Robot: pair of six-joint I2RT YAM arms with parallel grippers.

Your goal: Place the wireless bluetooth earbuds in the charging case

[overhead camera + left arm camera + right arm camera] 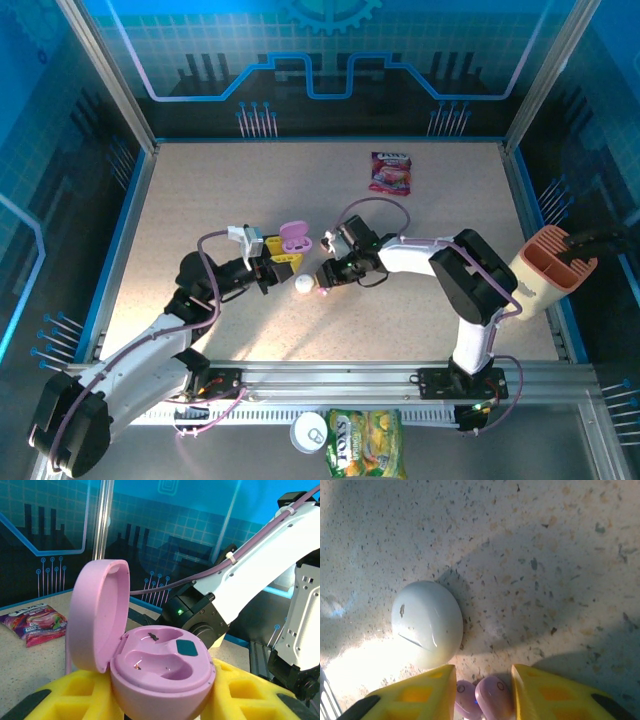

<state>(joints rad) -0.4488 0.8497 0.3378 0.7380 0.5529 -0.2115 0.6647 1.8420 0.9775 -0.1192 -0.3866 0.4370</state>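
Note:
My left gripper [281, 262] is shut on the open pink charging case [295, 238]. In the left wrist view the case [162, 667] sits between the yellow fingers [240, 692] with its lid standing up on the left, and both wells are empty. To its right, my right gripper [330, 273] hangs low over the table. Its yellow fingers [415, 695] are open around two purple earbuds [492, 697] that lie side by side and fill the gap between them. A closed white pebble-shaped case [426, 624] [303, 284] lies on the table just ahead of the right gripper [482, 697] and between the two grippers.
A purple snack bag [389, 172] lies at the back of the table and also appears in the left wrist view [37, 624]. A peach-coloured holder [555, 265] stands at the right edge. A can [312, 432] and a green-yellow bag [368, 442] sit below the front rail.

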